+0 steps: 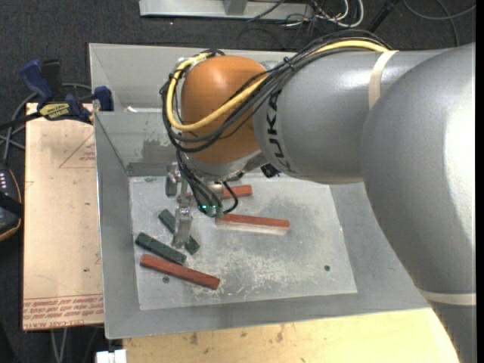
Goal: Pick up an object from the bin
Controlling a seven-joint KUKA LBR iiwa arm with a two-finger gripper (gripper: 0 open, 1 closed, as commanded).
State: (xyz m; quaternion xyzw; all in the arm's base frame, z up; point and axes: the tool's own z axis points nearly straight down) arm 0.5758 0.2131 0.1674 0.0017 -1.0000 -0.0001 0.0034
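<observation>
The KUKA arm (363, 112) reaches in from the right over the grey metal bin (302, 267). Its orange wrist cover (219, 104), wrapped in yellow and black cables (175, 100), hangs above the back half of the floor. The gripper (181, 231) is down at the left-centre of the floor. It stands over one dark green bar, whose two ends show just to its left and just to its right and a little nearer the front. It appears to touch or nearly touch the middle of that bar. Whether the tool is spread or pressed together cannot be told from this angle, and nothing can be seen pinched in it.

A long dark green bar (159, 249) lies slantwise just in front of the gripper. Close in front of that bar lies a long red-brown bar (180, 271), angled the same way, near the front left corner. To the gripper's right, a red-brown bar with a pale underside (252, 221) lies almost level across the middle of the floor, apart from the green bars. Behind it, a short red-brown piece (242, 190) juts out from under the wrist, which hides the rest of it. The right side of the floor bears only pale scuff marks.
</observation>
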